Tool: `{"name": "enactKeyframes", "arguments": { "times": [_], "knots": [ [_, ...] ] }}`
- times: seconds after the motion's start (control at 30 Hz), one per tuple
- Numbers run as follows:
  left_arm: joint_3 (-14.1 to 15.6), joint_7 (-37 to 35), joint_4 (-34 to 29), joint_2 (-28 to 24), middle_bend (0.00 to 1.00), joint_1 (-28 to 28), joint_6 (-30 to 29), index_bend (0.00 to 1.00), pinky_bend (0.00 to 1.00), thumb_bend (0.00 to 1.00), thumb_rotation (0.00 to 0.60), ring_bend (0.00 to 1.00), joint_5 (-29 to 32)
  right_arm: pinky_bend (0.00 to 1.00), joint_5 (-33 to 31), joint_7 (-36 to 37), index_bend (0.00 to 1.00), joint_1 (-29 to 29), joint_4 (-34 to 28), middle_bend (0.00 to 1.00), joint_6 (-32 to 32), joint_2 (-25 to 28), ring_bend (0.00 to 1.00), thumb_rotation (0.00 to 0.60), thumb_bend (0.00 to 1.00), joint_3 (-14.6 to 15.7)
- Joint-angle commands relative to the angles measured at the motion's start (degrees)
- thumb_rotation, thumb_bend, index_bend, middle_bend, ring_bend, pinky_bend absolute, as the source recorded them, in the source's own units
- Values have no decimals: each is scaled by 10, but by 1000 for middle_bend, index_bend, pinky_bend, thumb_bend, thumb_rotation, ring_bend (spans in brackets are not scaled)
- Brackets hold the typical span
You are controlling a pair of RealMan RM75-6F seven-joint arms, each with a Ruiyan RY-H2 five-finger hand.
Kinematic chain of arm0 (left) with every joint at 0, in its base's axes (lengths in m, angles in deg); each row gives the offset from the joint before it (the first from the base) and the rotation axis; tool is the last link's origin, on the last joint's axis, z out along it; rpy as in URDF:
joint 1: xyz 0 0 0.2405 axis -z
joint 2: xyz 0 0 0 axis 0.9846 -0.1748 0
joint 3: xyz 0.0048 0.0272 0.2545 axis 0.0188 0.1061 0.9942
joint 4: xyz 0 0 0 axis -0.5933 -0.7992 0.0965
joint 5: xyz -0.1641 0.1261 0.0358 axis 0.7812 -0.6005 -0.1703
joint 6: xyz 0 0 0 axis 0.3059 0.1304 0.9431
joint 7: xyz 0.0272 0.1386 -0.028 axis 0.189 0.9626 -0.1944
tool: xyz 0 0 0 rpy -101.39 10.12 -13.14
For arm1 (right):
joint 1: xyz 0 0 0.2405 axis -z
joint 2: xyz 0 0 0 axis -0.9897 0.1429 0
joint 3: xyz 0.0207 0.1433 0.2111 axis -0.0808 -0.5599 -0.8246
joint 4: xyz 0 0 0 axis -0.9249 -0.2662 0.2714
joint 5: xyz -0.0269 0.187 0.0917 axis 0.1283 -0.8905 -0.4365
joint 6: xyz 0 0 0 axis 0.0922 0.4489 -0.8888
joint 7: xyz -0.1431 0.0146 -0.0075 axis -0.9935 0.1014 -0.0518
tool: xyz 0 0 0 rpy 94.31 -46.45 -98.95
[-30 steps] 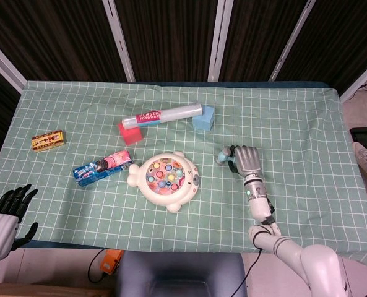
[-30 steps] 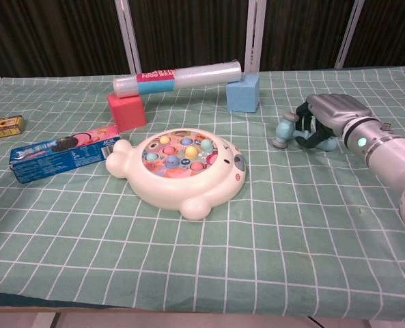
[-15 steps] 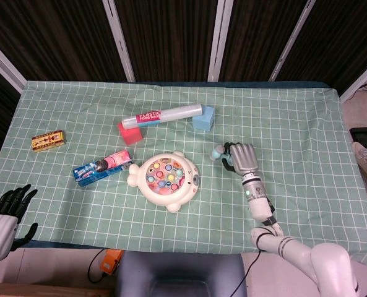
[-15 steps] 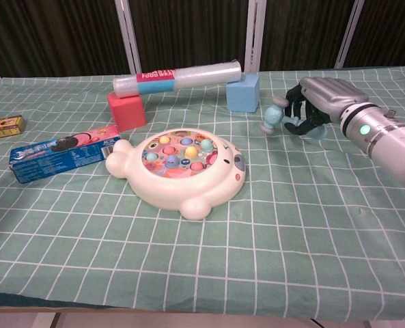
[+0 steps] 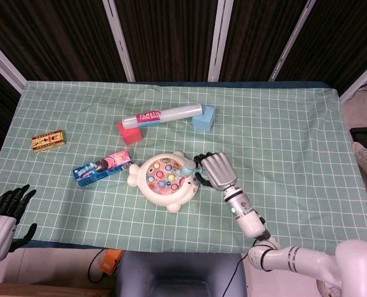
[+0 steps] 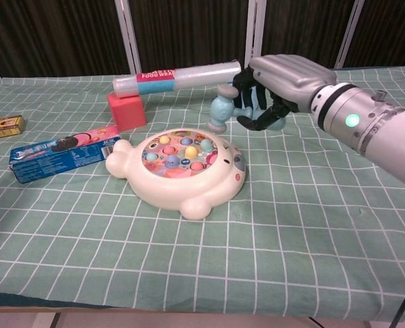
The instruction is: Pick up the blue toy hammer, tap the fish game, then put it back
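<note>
My right hand (image 5: 214, 171) (image 6: 276, 89) grips the blue toy hammer (image 6: 224, 109) by its handle and holds it in the air. The hammer's pale blue head (image 5: 187, 167) hangs just above the right side of the fish game (image 5: 166, 179) (image 6: 182, 166), a white fish-shaped toy with several coloured round knobs in a round pink panel. I cannot tell whether the head touches the game. My left hand (image 5: 4, 213) hangs open off the table's front left corner, far from both; the chest view does not show it.
Behind the game a plastic wrap roll (image 5: 163, 115) (image 6: 178, 76) lies across a red block (image 5: 129, 133) and a blue block (image 5: 203, 119). A blue cookie pack (image 5: 103, 167) (image 6: 64, 153) lies left of the game. A small yellow box (image 5: 48, 140) sits at far left.
My right hand has lifted the hammer off the cloth and carried it left, from the table's right side to just over the fish game. The left hand has stayed put.
</note>
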Motion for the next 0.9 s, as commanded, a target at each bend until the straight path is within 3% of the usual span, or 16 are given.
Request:
{"name": "enactKeyframes", "arguments": {
  "times": [0.03,0.37,0.9],
  "knots": [
    [0,-6,1,-3,0,-2,-5,0,87,401,600,0,-2,795,-26,-137,995,-33,-64,745,3,-7,780,600,574,-4],
    [2,-29,6,-11,0,-7,-16,0,87,401,600,0,-7,794,-125,-281,995,-87,-74,746,1,-57,778,600,572,-29],
    [2,-33,7,-13,0,-10,-20,0,88,402,600,0,-10,794,-143,-292,995,-115,-15,745,-13,-101,777,600,572,-16]
  ]
}}
